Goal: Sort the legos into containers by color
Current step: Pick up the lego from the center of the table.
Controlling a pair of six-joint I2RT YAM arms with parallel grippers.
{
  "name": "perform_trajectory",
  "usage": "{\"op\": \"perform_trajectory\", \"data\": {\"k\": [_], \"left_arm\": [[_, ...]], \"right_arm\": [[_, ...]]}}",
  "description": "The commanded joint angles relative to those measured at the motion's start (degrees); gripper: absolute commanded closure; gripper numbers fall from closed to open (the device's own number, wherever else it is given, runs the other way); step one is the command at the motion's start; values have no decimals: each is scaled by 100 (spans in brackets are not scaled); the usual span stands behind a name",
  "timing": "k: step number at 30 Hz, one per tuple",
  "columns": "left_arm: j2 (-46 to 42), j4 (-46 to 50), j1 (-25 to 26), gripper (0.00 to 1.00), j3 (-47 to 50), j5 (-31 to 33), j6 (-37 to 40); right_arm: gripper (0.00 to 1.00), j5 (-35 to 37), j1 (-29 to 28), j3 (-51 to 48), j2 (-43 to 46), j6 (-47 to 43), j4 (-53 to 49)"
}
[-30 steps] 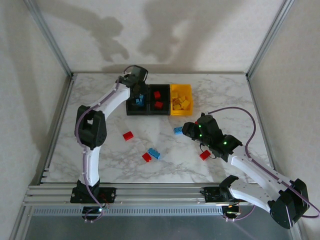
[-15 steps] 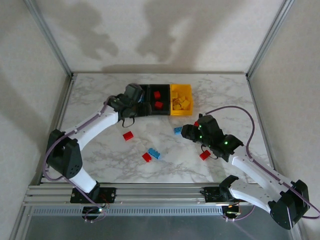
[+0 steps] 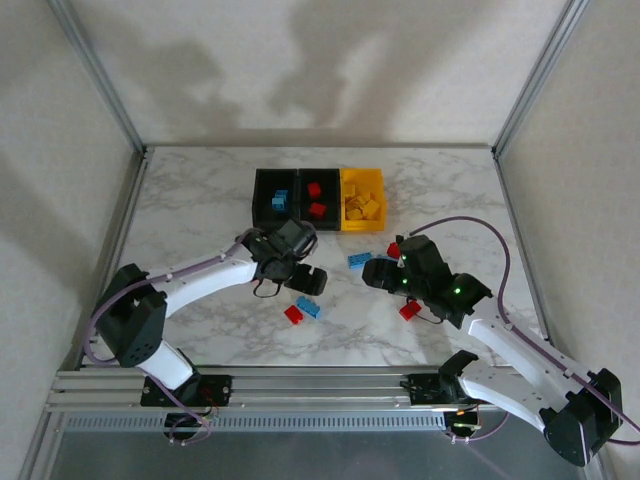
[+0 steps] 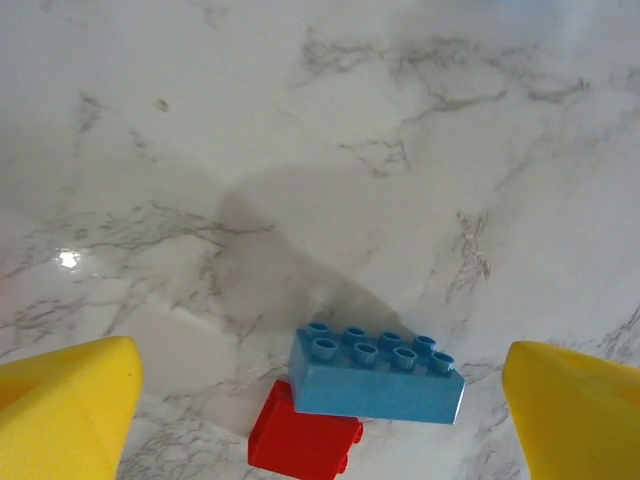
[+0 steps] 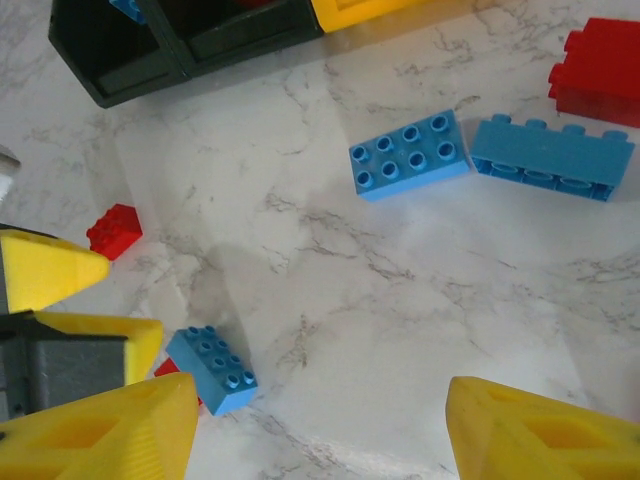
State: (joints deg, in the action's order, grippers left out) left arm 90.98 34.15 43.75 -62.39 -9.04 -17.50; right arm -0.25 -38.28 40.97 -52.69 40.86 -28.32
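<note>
Near the middle of the marble table, the left gripper hangs over a blue brick. Its yellow fingers are spread wide on either side, with nothing between them. A small red brick touches the blue brick's near edge and seems to sit partly under it. Just to the right, the right gripper is also spread and empty, close to a pair of blue bricks lying end to end. Along the far side stand three joined bins: a black bin holding blue bricks, a middle black bin holding red ones, and a yellow bin holding yellow ones. The likely risk is that the left fingers close on both touching bricks, or knock the red one aside, so a red piece ends up among the blue. The two grippers also work close together and could bump each other.
</note>
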Motion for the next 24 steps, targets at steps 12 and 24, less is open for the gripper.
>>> {"op": "perform_trajectory", "data": {"k": [12, 24], "left_arm": [[896, 245, 523, 1, -87, 142, 390], [1209, 368, 703, 25, -279, 75, 330]], "right_arm": [[32, 126, 140, -236, 471, 3, -315], [32, 200, 168, -297, 325, 32, -190]]}}
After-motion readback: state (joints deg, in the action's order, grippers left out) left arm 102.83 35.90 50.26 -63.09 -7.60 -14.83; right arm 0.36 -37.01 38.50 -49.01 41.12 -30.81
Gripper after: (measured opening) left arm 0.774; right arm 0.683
